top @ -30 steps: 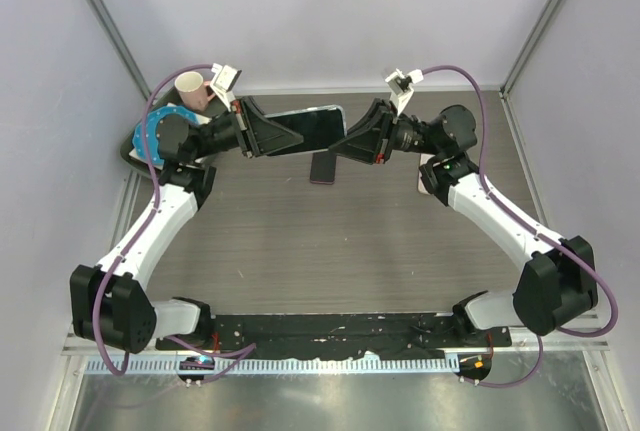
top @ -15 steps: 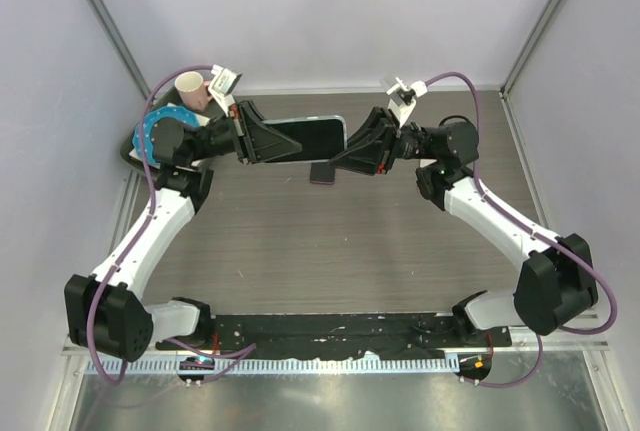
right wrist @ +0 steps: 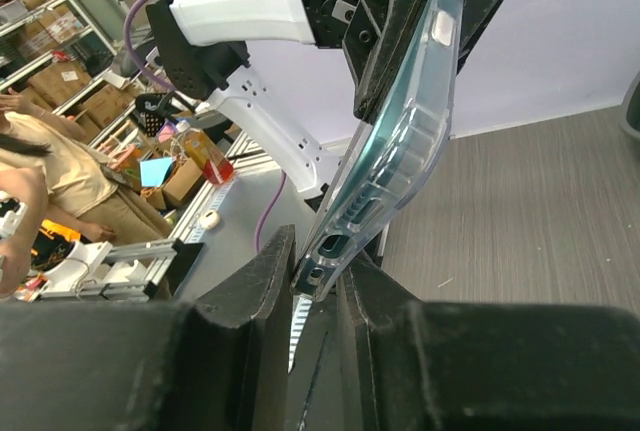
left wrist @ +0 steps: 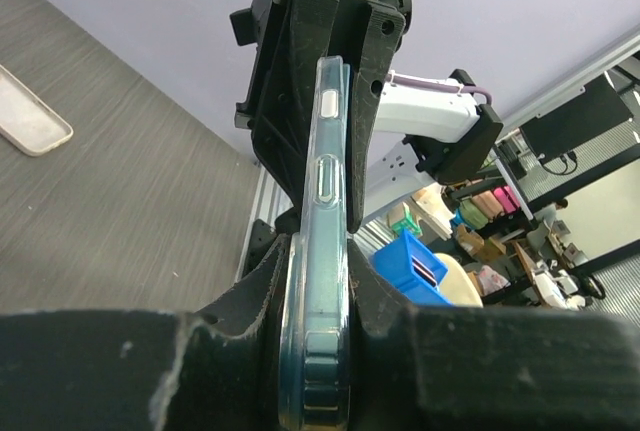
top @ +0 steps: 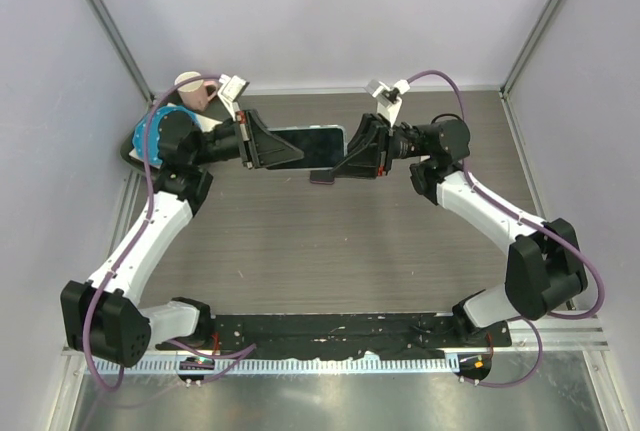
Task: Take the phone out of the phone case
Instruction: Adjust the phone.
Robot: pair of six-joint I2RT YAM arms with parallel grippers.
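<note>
The phone (top: pixel 305 143), dark-screened and sitting in a clear phone case, hangs above the table between both arms. My left gripper (top: pixel 262 143) is shut on its left end. In the left wrist view the cased phone (left wrist: pixel 325 171) runs edge-on away from the left gripper (left wrist: pixel 320 256), pressed between both pads. My right gripper (top: pixel 352 156) holds the opposite end. In the right wrist view the right gripper (right wrist: pixel 318 251) pinches the bottom corner of the clear case (right wrist: pixel 405 141), where the port cut-outs show.
A small dark flat item (top: pixel 322 175) lies on the table under the phone. A pink cup (top: pixel 190 86) and a blue ring-shaped part (top: pixel 150 136) sit at the back left. A pale flat oblong (left wrist: pixel 30 123) rests on the table. Walls enclose three sides.
Both grippers and the phone have shifted slightly toward the near side. The right wrist has moved toward the near side and turned, closing in on the phone's right end. The left grip is unchanged.
</note>
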